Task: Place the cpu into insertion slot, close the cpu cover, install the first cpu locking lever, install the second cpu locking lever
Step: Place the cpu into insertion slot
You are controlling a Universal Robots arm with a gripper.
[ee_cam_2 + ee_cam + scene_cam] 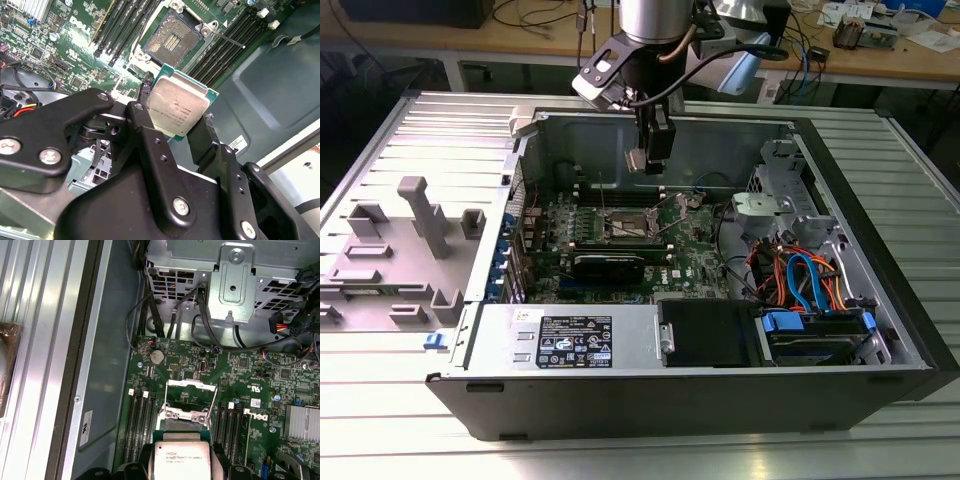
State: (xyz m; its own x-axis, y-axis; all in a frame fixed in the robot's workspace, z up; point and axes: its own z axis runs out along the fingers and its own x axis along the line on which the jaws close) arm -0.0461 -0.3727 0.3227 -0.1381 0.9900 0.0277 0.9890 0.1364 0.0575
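My gripper point(175, 112) is shut on the cpu point(177, 106), a small square chip with a dull silver top, clamped edge to edge between two black fingers point(142, 117). It hangs above the green motherboard point(695, 250) inside the open computer case, a short way over the insertion slot point(172, 39). The slot lies bare, with its dark pinned centre showing. In the first wrist view the cpu point(181, 460) sits just before the slot point(182, 425), and the cpu cover point(191, 384) stands raised beyond it, thin lever rods at its sides. In the exterior view the gripper point(645, 160) hovers over the slot point(632, 225).
Long black memory slots point(142, 415) flank the socket on both sides. A metal drive cage point(235, 285) with dark cables stands past the board. The case wall point(670, 140) is close behind the gripper. A power supply point(575, 340) and orange and blue cables point(800, 280) fill the front. Grey fixtures point(415, 215) lie at the exterior view's left.
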